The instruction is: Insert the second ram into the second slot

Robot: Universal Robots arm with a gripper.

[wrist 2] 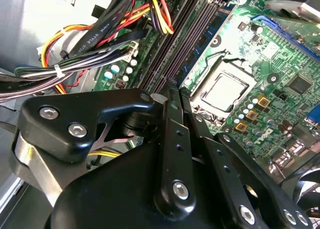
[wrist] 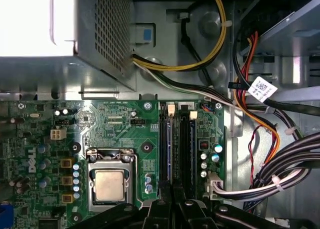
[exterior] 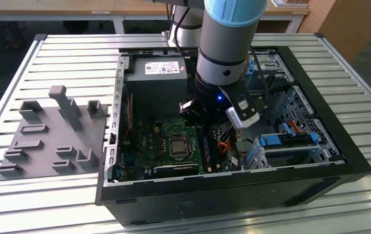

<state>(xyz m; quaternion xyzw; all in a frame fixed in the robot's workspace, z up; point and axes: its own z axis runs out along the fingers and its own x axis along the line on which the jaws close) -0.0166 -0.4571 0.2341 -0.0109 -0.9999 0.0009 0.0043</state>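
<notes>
Second ram [wrist: 168, 144] | seen standing in black slots [wrist: 186, 144] beside CPU socket [wrist: 110, 181] | gripper [wrist 2: 172, 96] overhead, jaws pressed together | uneven seating risked if pushed off-centre.

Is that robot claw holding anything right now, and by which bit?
Cannot tell. The gripper sits right over the black memory slots, and no grasped piece shows clearly there.
</notes>
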